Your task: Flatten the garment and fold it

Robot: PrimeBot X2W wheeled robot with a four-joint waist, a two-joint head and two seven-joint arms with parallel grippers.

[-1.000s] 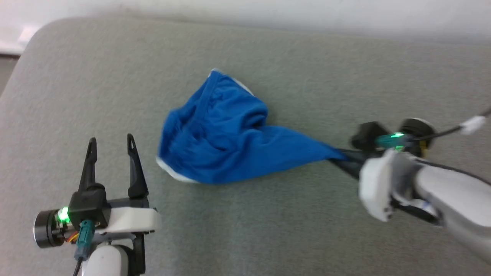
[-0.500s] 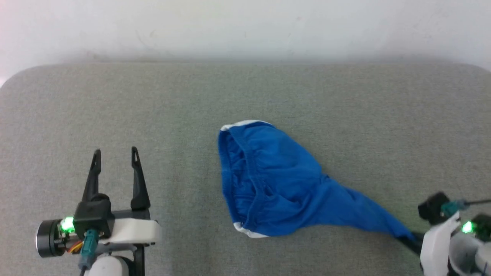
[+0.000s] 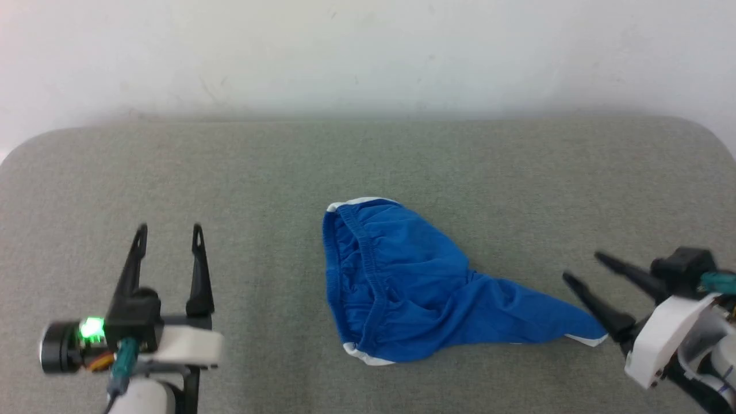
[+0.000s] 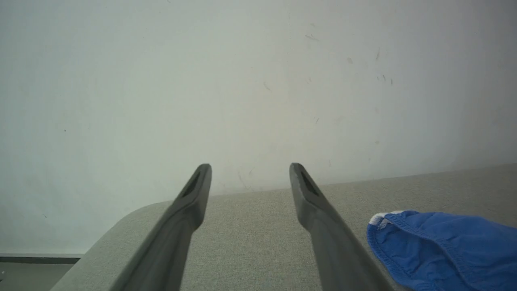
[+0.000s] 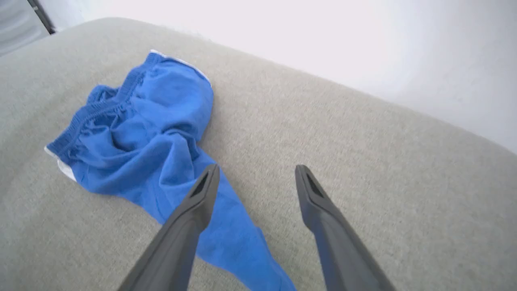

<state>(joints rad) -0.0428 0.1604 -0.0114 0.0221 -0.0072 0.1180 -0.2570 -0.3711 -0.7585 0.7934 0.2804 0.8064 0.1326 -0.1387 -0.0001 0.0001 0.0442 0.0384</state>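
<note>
The garment [image 3: 414, 287], bright blue shorts with white trim, lies crumpled on the grey padded surface [image 3: 368, 167], its gathered waistband at the left and one leg drawn out to a point at the right. My right gripper [image 3: 582, 267] stands open just right of that point, with nothing between its fingers. In the right wrist view the garment [image 5: 149, 133] spreads left of and under the left finger [image 5: 190, 218] of the right gripper [image 5: 256, 171]. My left gripper [image 3: 168, 233] is open well left of the garment. The left wrist view has the left gripper [image 4: 250, 171] and the waistband [image 4: 436, 242] at lower right.
A pale wall [image 3: 368, 52] rises behind the padded surface. The surface's rounded corners show at the far left [image 3: 23, 155] and far right [image 3: 710, 129]. A dark floor strip [image 4: 36, 258] lies beyond the left edge.
My right gripper has let go of the garment's drawn-out leg and opened; the leg now lies on the surface. The head camera has shifted, so the whole scene sits differently.
</note>
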